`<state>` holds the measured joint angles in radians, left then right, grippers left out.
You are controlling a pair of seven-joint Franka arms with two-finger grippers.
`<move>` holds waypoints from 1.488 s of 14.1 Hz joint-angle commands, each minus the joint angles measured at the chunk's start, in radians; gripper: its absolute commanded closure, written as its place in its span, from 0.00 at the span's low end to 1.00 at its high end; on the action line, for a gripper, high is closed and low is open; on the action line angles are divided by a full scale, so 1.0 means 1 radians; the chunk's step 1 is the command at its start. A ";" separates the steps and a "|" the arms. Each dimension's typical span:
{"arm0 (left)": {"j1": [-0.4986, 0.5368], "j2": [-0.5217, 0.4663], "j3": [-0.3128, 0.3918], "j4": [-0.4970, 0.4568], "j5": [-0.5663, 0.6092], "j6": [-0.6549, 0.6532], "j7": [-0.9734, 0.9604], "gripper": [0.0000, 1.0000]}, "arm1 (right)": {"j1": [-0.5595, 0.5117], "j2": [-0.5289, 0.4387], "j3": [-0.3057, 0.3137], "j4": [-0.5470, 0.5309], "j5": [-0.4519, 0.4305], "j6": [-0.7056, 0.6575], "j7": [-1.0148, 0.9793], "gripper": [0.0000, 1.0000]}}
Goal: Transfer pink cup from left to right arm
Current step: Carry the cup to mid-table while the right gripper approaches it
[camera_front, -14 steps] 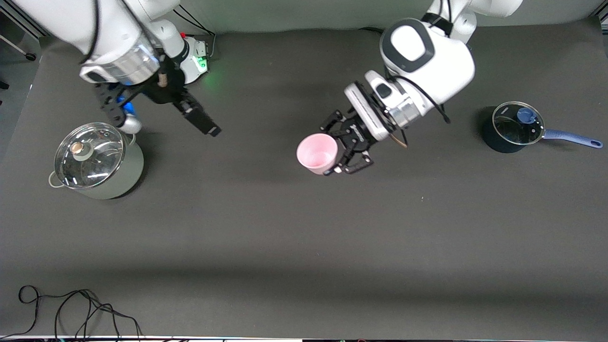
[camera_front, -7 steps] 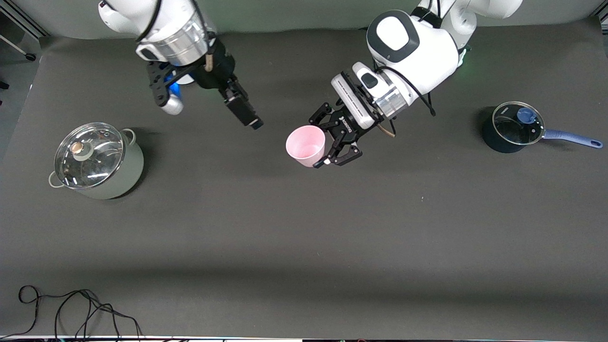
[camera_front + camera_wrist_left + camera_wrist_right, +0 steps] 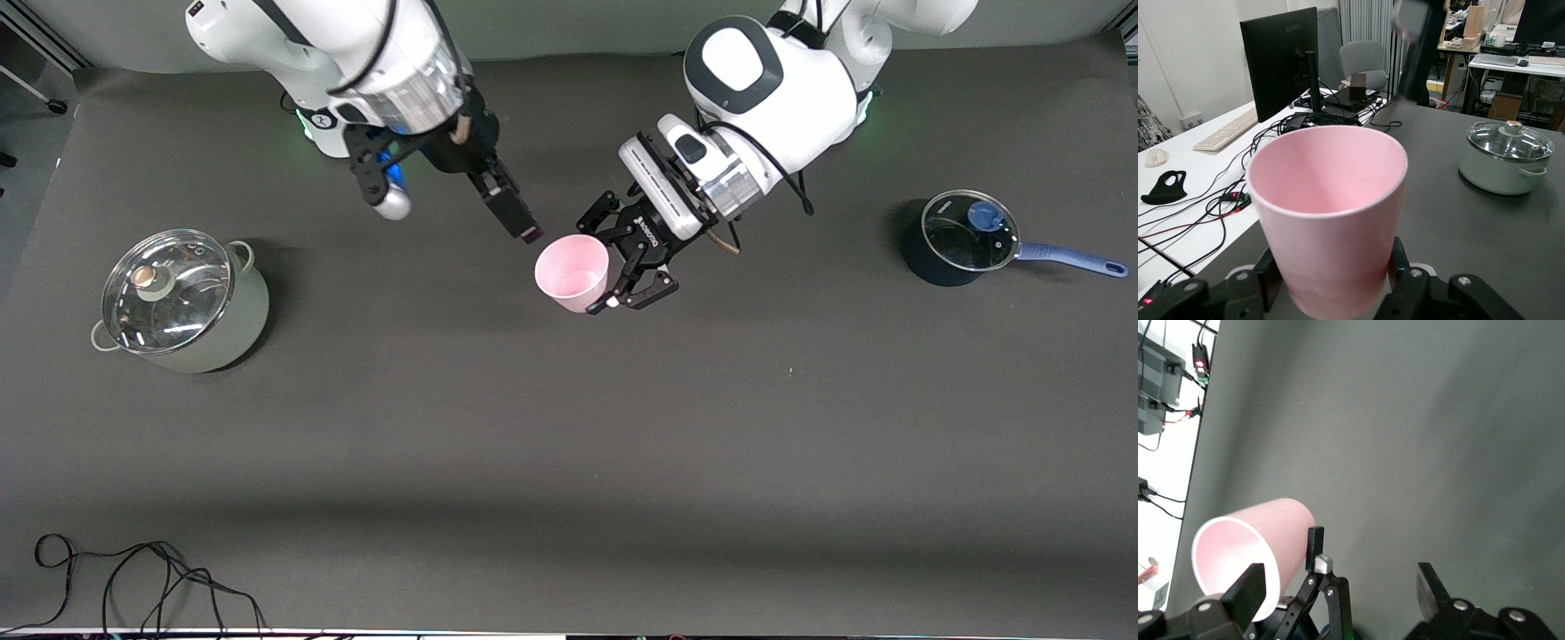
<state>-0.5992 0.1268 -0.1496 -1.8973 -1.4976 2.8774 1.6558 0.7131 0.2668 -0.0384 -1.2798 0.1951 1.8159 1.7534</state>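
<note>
Since a second ago, my right gripper [image 3: 462,200] has swung in from over the steel pot's end of the table toward the pink cup [image 3: 573,272], and my left gripper [image 3: 633,260] has carried the cup a little toward the bases and now holds position.

Pink cup: held in the air over the middle of the table, mouth tilted up toward the front camera. My left claw fingers [image 3: 1403,267] are clamped on its lower wall, one on each side. Grip appears firm; the cup [image 3: 1331,213] sits square between them.

Right gripper: spread as wide as it goes and holding nothing. One long finger tip [image 3: 524,229] stands just beside the cup's rim, apart from it. In the right wrist view the cup [image 3: 1255,553] lies off to one side of my fingers [image 3: 1245,590], not yet between them.

Step in hand, by my judgement: approach for the handover. Next move calls for bringing my right fingers around the upper cup wall, clear of the left claws, closing, then releasing the left.

Surroundings: steel pot [image 3: 182,300] and blue saucepan [image 3: 965,236] stand well apart, untouched.
</note>
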 commanded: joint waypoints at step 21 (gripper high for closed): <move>-0.019 0.028 -0.008 0.037 -0.035 0.051 -0.031 0.54 | 0.019 0.097 -0.015 0.050 -0.051 0.080 0.006 1.00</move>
<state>-0.6123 0.1425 -0.1684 -1.8857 -1.5016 2.9025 1.6398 0.7276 0.3514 -0.0458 -1.2560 0.1625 1.8999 1.7551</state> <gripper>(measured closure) 0.344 0.934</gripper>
